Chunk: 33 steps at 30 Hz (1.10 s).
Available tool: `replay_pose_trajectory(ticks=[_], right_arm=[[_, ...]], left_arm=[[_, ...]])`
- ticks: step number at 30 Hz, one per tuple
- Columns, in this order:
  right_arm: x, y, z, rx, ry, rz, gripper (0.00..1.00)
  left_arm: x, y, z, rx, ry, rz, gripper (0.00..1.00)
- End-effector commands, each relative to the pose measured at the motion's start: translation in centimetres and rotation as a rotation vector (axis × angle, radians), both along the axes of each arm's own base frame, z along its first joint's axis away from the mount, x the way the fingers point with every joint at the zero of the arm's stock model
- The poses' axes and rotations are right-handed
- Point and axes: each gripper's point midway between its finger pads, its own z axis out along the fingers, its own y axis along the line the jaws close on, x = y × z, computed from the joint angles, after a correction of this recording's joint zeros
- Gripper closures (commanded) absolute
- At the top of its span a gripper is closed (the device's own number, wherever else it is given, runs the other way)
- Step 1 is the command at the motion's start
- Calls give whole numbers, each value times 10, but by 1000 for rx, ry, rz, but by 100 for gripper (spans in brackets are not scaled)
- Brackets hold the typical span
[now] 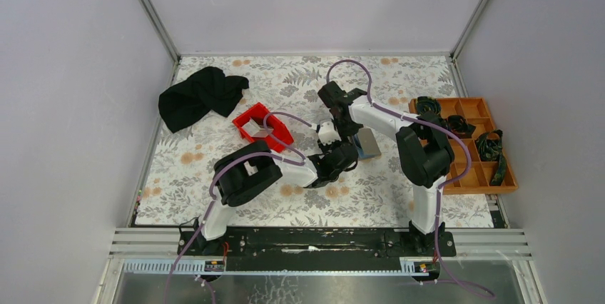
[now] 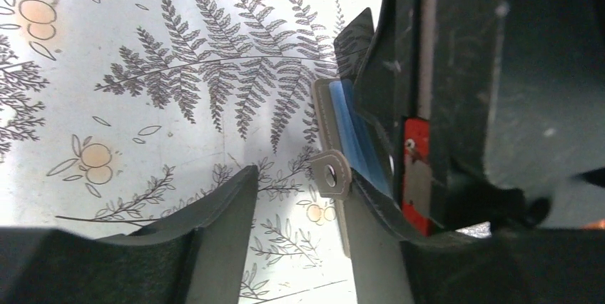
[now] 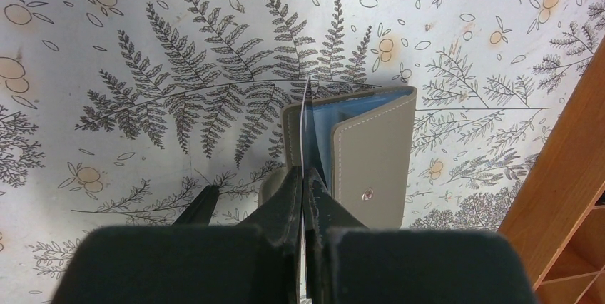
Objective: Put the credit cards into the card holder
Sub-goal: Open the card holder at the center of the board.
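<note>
Just right of centre on the counter [image 1: 235, 197], the holder [image 3: 374, 154] is lying part open, with the tray [image 1: 499, 175] well apart at 3 o'clock and the bin [image 1: 260, 127] off at 10 o'clock. At the holder's 9 o'clock side the right claw [image 3: 305, 175] is clenching a thin card [image 3: 307, 115], which is showing edge-on in its wrist view. The card is standing on edge with its long axis running 12 to 6, and its far tip is reaching past the holder's top edge. Whether it is already sitting in a pocket I cannot tell. The left claw [image 2: 303, 179] is grasping nothing and its jaws are standing apart. One finger is lying just beside the holder's snap tab [image 2: 332, 173] and the other is over bare counter. In the right wrist view the holder is also lying with its long axis 12 to 6. Its fold appears to be facing 3 o'clock and its mouth is opening toward 9 o'clock. Pale blue is showing inside, but I cannot tell whether that is a card or lining. I am judging the step in hand to be feeding this card into a pocket, with the left claw placed to steady the flap. The next move is calling for the flap to be pinned, the card's leading edge lined up with the slit, and a push along the card's length. The card should be let go only once it is seated.
</note>
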Motion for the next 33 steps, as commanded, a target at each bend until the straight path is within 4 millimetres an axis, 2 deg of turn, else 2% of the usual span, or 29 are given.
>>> replay_pose_trajectory(ticks=[1, 5, 14, 18, 23, 33], right_arm=[[-23, 1, -3, 9, 83, 20, 100], [-23, 1, -3, 10, 83, 22, 100], [-23, 0, -4, 10, 86, 21, 100], [-24, -1, -4, 15, 91, 20, 100], [-28, -2, -5, 14, 107, 21, 100], [-33, -13, -9, -37, 118, 16, 100]], left_arm=[[-44, 62, -93, 320, 221, -46, 49], [-45, 62, -95, 324, 224, -45, 57], [-38, 60, -92, 330, 194, -31, 64], [-32, 57, -87, 333, 164, -38, 75], [-30, 55, -85, 334, 150, -48, 83], [-34, 55, -91, 346, 167, -74, 86]])
